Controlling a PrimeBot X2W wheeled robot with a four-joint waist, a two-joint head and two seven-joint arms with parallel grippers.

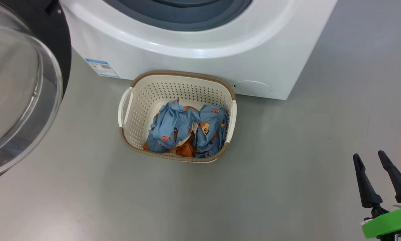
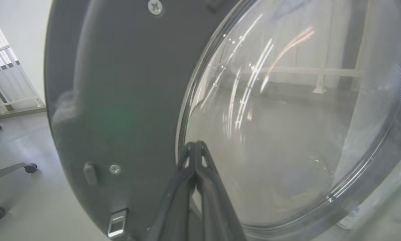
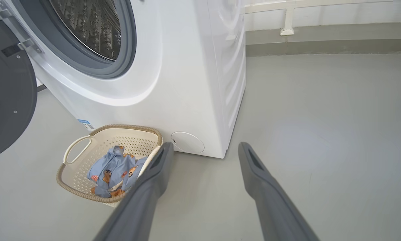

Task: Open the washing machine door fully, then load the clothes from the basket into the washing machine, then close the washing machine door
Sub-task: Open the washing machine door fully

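The washing machine [image 1: 193, 50] [image 3: 173, 77] stands with its drum mouth uncovered. Its door [image 1: 16, 83] [image 3: 6, 107] is swung out to the left, glass bowl facing me. In the left wrist view my left gripper [image 2: 195, 144] is shut, its tips together right at the edge of the door's glass [image 2: 287, 117], holding nothing. The basket [image 1: 136, 100] [image 3: 76, 157] sits on the floor against the machine's front, with the clothes [image 1: 187, 129] [image 3: 115, 170] bunched inside. My right gripper [image 1: 369, 156] [image 3: 205, 150] hangs open over bare floor, right of the basket.
A blue label [image 1: 101, 68] and a round cap [image 1: 252, 87] mark the machine's lower front. Grey floor [image 1: 287, 167] spreads to the right of the basket. An office chair's wheeled base [image 2: 6, 174] stands left of the door. A white rail [image 3: 287, 16] runs along the far wall.
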